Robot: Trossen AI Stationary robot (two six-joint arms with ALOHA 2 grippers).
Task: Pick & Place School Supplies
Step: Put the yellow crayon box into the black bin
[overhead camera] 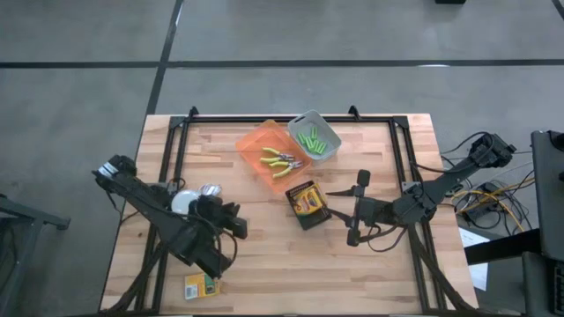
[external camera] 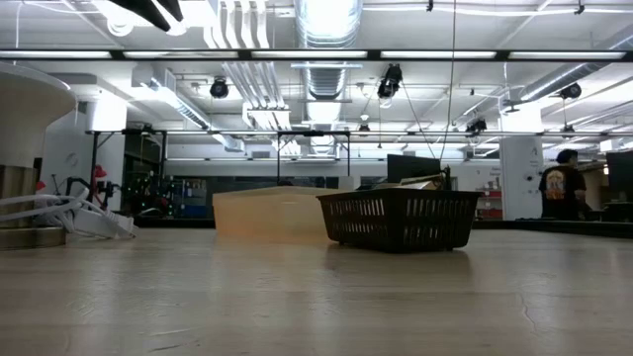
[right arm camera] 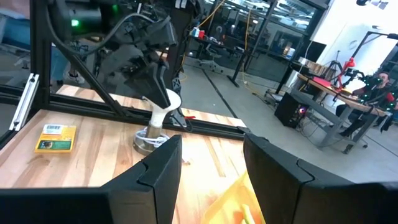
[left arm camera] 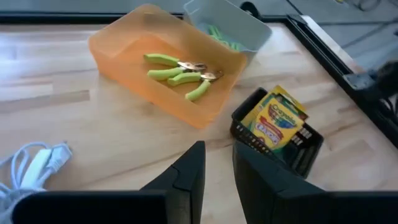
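Observation:
Two green-handled pliers lie in the orange bin. Lime-green markers fill the grey bin beside it. A yellow-and-green crayon box stands tilted in a small black basket at mid-table. Another yellow-and-green box lies flat near the front left corner. My left gripper hovers over the table's left half, slanting down toward the bins, fingers slightly apart with nothing between them. My right gripper stands open and level just right of the basket, holding nothing.
A white round thing with a coiled cable sits on the table by the left arm. A black frame runs along the table's far edge and sides. Bare wood lies along the near edge and centre.

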